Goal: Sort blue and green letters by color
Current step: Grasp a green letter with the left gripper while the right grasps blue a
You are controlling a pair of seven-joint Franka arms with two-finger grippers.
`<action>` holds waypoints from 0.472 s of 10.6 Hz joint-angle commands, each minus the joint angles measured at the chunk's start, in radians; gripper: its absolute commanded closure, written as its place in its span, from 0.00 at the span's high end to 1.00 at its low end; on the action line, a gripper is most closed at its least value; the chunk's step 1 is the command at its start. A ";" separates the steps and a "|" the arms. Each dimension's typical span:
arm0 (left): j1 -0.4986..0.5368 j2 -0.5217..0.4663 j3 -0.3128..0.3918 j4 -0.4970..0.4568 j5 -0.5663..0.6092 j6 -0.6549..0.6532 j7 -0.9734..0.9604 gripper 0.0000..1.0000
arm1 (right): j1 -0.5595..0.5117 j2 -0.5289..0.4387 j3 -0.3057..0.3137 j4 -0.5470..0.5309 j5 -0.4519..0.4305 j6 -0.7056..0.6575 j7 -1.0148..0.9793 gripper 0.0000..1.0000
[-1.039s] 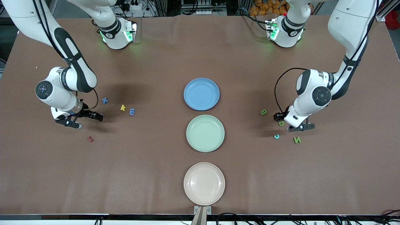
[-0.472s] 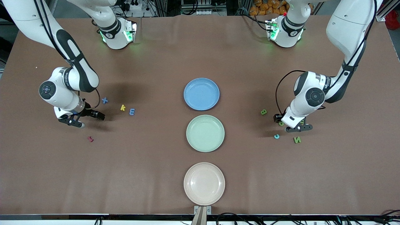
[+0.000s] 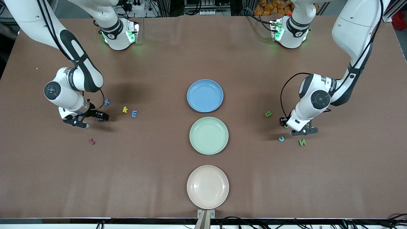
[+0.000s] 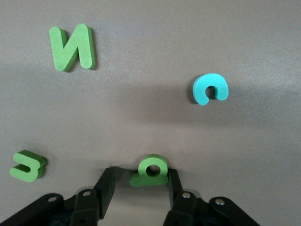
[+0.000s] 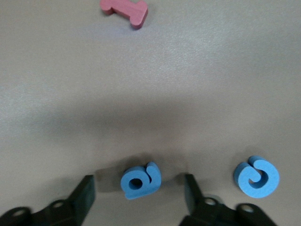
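My right gripper (image 3: 91,121) is open and low over the table at the right arm's end. In the right wrist view a blue letter with a hole (image 5: 140,180) lies between its fingers (image 5: 85,188), touching neither. A second blue letter (image 5: 256,176) lies beside it. A blue x (image 3: 106,102) and a blue E (image 3: 134,113) lie nearby. My left gripper (image 3: 297,126) is open and low over a green letter with a hole (image 4: 151,170), which touches one finger (image 4: 175,181). A green N (image 3: 302,142), a green B (image 3: 268,114) and another green letter (image 4: 28,165) lie around it.
A blue plate (image 3: 205,95), a green plate (image 3: 209,135) and a pale pink plate (image 3: 207,186) stand in a row at the table's middle, all empty. A yellow k (image 3: 125,109), a dark red letter (image 3: 92,141) and a cyan c (image 3: 281,139) lie on the table.
My right gripper has moved toward the blue x and the table's middle, over a blue letter. My left arm's wrist has shifted slightly; its gripper stays over the green letter.
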 commanded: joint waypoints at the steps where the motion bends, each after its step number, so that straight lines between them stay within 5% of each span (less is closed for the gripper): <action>1: 0.017 0.031 0.001 0.024 0.041 0.017 -0.038 0.53 | 0.004 -0.006 0.017 -0.020 0.021 0.022 0.025 0.44; 3: 0.017 0.032 -0.001 0.025 0.040 0.017 -0.038 0.36 | 0.004 -0.004 0.020 -0.025 0.021 0.032 0.025 0.26; 5: 0.017 0.040 -0.001 0.027 0.040 0.019 -0.038 0.17 | 0.002 -0.004 0.020 -0.025 0.021 0.032 0.025 0.17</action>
